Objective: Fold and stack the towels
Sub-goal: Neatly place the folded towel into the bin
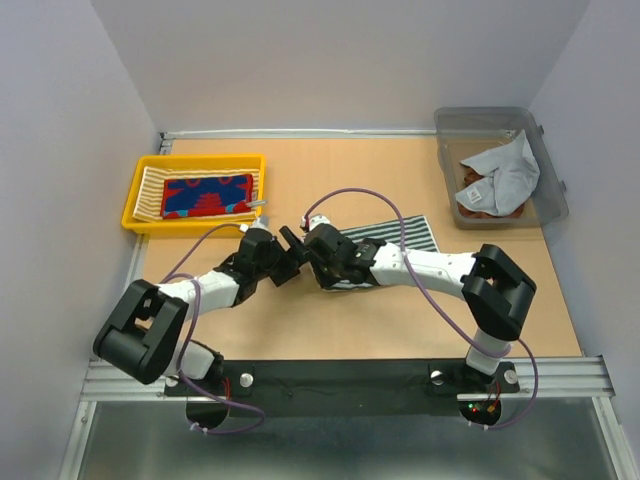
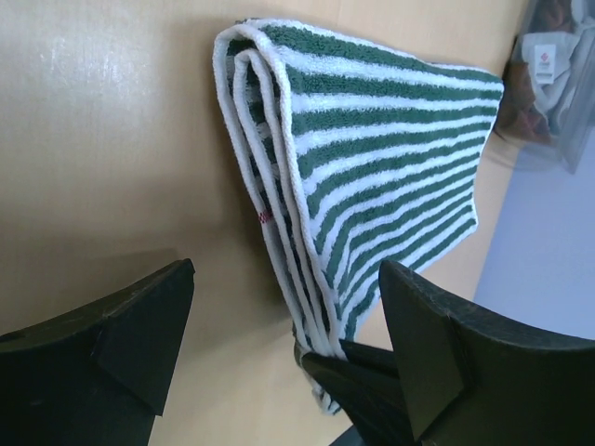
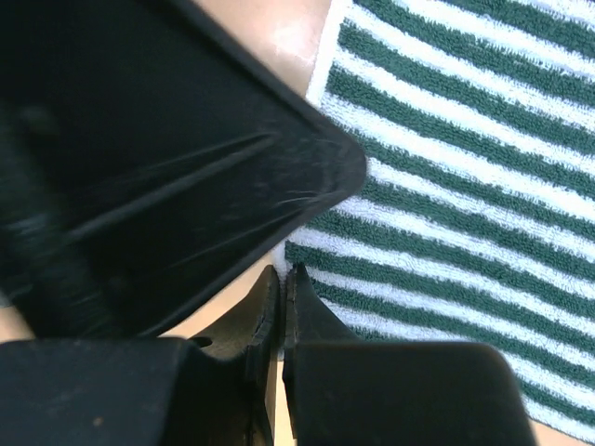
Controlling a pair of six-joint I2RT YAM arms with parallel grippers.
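A folded dark-green-and-white striped towel lies on the table. My right gripper is shut on the white hem at its near left corner, and the left wrist view shows that pinch. My left gripper stands open right beside it, its jaws either side of the towel's folded edge without touching it. A red-blue patterned towel lies on a yellow-cream striped one in the yellow basket.
At the back right stands a clear plastic bin holding a crumpled grey towel over a rust-brown one. The basket sits at the back left. Both arms meet at the table's middle.
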